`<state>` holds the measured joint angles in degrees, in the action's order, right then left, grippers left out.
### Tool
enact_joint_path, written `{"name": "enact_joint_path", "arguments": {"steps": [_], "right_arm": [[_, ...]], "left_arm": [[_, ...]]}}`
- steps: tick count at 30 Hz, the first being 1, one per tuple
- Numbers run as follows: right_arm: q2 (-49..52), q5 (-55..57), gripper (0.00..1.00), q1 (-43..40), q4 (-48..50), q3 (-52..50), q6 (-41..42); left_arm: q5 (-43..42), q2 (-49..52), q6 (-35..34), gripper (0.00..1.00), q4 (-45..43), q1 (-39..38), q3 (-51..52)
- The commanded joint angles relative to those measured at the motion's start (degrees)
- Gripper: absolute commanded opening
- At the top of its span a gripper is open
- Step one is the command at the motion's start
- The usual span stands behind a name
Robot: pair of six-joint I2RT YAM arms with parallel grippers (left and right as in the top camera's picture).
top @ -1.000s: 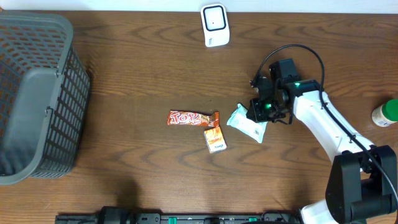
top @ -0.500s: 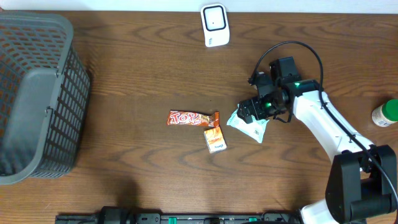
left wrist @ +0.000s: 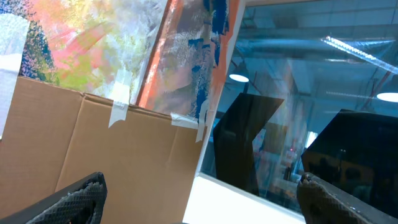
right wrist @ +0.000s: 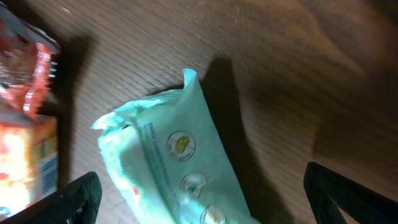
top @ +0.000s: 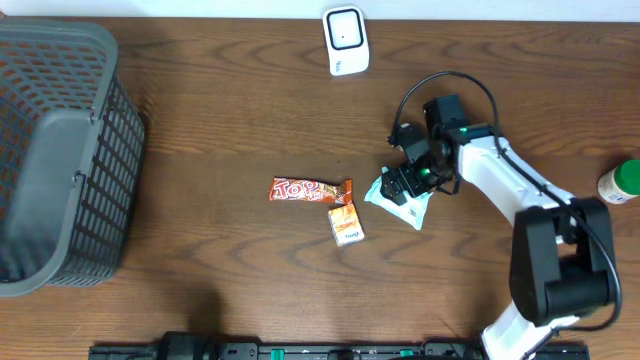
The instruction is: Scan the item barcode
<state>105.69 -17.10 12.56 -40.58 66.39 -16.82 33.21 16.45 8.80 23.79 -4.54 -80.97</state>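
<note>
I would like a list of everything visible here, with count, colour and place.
table: 1, brown wood
basket: 1, grey, left edge
scanner: 1, white, top centre
chocolate bar: 1, red-orange, centre
small packet: 1, orange, below the bar's right end
wipes pack: 1, pale green, right of centre
bottle: 1, white with green cap, right edge
right gripper: 1, black, open, over the wipes pack
left gripper: 1, black, open, facing cardboard

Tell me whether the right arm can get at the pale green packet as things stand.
Probably yes. The right end effector hangs open just above the pale green packet, nothing covers it, and the orange box sits off to one side.
</note>
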Motion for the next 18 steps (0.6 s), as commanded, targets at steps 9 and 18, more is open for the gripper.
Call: {"name": "enact_joint_path", "arguments": {"steps": [9, 18], "right_arm": [[2.2, -3.1, 0.82, -0.2, -2.9, 1.2, -6.0], [4.3, -5.1, 0.23, -0.2, -3.8, 1.2, -7.5]], "left_arm": [[0.5, -0.3, -0.3, 0.98, -0.2, 0.3, 0.1], [0.5, -0.3, -0.3, 0.98, -0.2, 0.3, 0.1]]}}
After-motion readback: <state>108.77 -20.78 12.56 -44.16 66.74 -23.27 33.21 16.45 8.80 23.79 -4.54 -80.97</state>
